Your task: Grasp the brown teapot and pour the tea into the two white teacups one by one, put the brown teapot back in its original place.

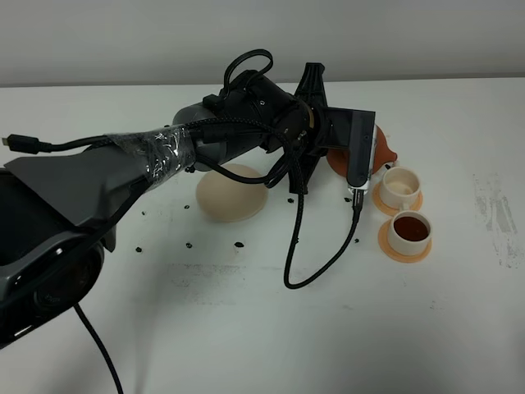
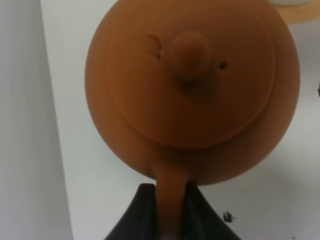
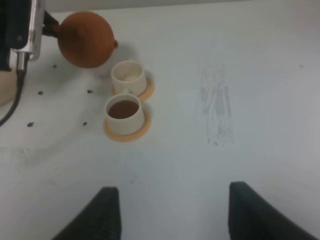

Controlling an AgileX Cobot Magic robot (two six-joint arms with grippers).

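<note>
My left gripper (image 2: 170, 202) is shut on the loop handle of the brown teapot (image 2: 192, 90). It holds the pot in the air just left of the far white teacup (image 1: 399, 185), with the spout toward that cup. The pot also shows in the exterior view (image 1: 384, 149) and the right wrist view (image 3: 86, 39). The far cup (image 3: 129, 76) looks pale inside. The near white teacup (image 1: 410, 231) holds dark tea (image 3: 123, 110). Each cup stands on an orange coaster (image 1: 385, 242). The cream saucer (image 1: 232, 191) is bare. My right gripper (image 3: 170, 215) is open and empty, above bare table.
The left arm and its black cable (image 1: 316, 246) stretch across the table's middle, over the saucer. Small dark specks (image 1: 238, 244) lie scattered around the saucer. A grey scuffed patch (image 3: 217, 107) marks the table right of the cups.
</note>
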